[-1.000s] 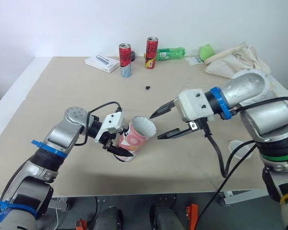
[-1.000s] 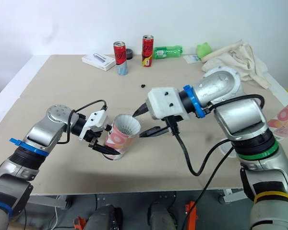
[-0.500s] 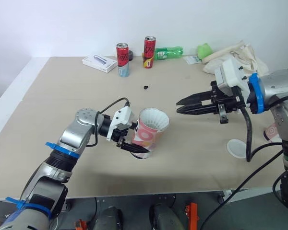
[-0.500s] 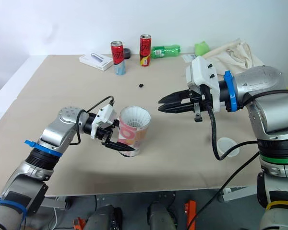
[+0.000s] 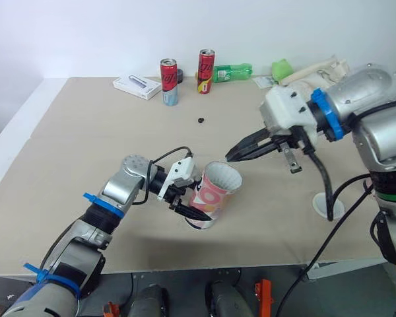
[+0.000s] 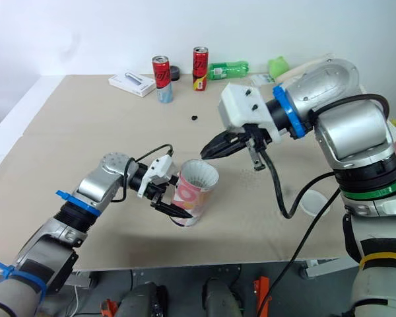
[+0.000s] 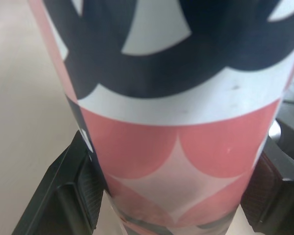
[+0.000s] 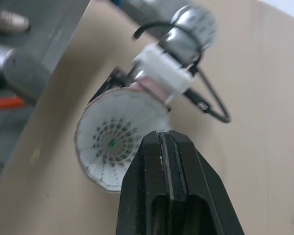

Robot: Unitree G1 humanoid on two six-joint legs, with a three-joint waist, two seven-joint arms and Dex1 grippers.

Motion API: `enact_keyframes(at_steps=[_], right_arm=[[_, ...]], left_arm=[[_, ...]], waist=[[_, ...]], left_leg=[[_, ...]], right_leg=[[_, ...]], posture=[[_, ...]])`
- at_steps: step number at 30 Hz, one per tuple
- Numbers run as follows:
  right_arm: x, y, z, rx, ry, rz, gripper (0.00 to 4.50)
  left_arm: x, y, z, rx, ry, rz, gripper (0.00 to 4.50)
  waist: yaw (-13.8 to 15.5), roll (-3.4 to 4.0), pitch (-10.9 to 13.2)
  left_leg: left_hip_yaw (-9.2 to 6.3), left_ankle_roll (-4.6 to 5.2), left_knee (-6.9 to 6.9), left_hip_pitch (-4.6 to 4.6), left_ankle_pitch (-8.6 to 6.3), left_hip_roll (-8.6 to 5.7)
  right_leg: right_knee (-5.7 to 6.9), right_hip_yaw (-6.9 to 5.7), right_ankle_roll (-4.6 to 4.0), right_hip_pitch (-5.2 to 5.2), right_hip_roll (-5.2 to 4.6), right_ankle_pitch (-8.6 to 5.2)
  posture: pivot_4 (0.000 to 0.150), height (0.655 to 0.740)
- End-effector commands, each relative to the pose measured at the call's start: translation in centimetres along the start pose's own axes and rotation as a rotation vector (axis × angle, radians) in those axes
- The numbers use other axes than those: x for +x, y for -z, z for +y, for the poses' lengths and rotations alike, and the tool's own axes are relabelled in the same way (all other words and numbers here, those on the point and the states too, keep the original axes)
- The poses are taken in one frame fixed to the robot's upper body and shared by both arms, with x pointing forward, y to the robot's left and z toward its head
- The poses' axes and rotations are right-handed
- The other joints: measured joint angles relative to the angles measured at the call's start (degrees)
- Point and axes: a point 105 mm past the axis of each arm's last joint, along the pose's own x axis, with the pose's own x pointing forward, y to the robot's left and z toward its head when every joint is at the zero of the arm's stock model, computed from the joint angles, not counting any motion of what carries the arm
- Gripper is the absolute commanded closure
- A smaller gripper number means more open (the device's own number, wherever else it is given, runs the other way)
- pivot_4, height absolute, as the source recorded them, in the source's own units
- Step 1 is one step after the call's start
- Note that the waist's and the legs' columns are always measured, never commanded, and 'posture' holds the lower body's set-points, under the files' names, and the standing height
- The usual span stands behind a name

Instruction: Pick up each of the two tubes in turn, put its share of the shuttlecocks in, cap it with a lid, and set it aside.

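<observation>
It looks like a robot test lab: a bare beige surface (image 5: 72, 139) against a blank white wall (image 5: 86, 33), with drink cans (image 5: 171, 80), a bottle (image 5: 232, 72) and a cloth bag (image 5: 317, 74) at the far edge.

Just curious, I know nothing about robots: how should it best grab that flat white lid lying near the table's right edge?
Probably by its rim, from straight above: the lid lies flat on the table, so only its thin edge offers a hold. Jaws spread across the disc, one on each side.
</observation>
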Motion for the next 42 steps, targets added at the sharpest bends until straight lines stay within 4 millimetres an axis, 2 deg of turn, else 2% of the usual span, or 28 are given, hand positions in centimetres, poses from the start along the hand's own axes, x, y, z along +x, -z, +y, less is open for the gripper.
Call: enact_keyframes(at_steps=[1, 15, 24, 27, 32, 38, 42], right_arm=[[0.6, -0.2, 0.9, -0.084, -0.086, 0.049, 4.47], [6.3, 0.6, 2.2, -0.159, -0.306, 0.083, 4.47], [8.4, 0.9, 3.0, -0.127, -0.348, 0.048, 4.47], [7.2, 0.4, 2.0, -0.108, -0.303, 0.033, 4.47], [3.7, -1.8, -0.3, -0.049, -0.202, -0.047, 4.47], [-0.4, -2.8, -0.7, 0.003, -0.124, -0.082, 4.47], [-3.6, -2.4, -0.9, 0.044, -0.023, -0.058, 4.47]], left_arm=[[-0.4, -0.3, 0.2, -0.004, 0.008, 0.016, 1.28], [0.0, -0.4, 0.3, -0.002, 0.026, 0.018, 1.28], [-0.2, -0.3, 0.2, -0.006, 0.016, 0.013, 1.28], [-0.1, -0.3, 0.3, 0.001, 0.01, 0.01, 1.28], [0.0, -1.2, 0.7, 0.074, -0.026, -0.063, 1.28], [0.4, -1.2, 0.8, 0.119, -0.053, -0.132, 1.28], [0.8, -0.7, 1.4, 0.155, -0.104, -0.163, 1.28]], waist=[[0.0, 0.0, 0.0], [0.0, 0.0, 0.0], [-0.1, -0.06, 0.0], [-0.1, -0.06, 0.0], [0.0, -0.04, 0.0], [0.2, -0.04, 0.0], [0.2, -0.04, 0.0]], left_leg=[[0.0, 0.0, 0.0, 0.0, 0.0, 0.0], [0.0, 0.0, 0.01, 0.0, 0.0, 0.02], [-0.03, -0.01, 0.03, 0.06, 0.01, 0.07], [-0.04, -0.01, 0.03, 0.2, 0.01, 0.1], [-0.01, -0.04, 0.03, 0.17, 0.03, 0.09], [-0.05, -0.03, 0.03, -0.08, -0.04, 0.06], [-0.01, -0.01, 0.03, -0.13, -0.07, 0.01]], right_leg=[[0.0, 0.0, 0.0, -0.01, 0.0, 0.0], [0.03, -0.01, -0.03, -0.02, 0.02, 0.0], [0.09, -0.04, -0.07, 0.01, 0.07, 0.01], [0.13, -0.06, -0.14, 0.11, 0.09, -0.02], [0.17, -0.07, -0.18, 0.06, 0.04, -0.01], [0.03, -0.11, -0.14, -0.06, -0.03, -0.02], [0.01, -0.11, -0.13, -0.11, -0.1, -0.03]], posture=[[0.15, 0.7324], [0.15, 0.7324], [0.15, 0.7324], [0.15, 0.7324], [0.15, 0.7324], [0.15, 0.7324], [0.15, 0.7324]])
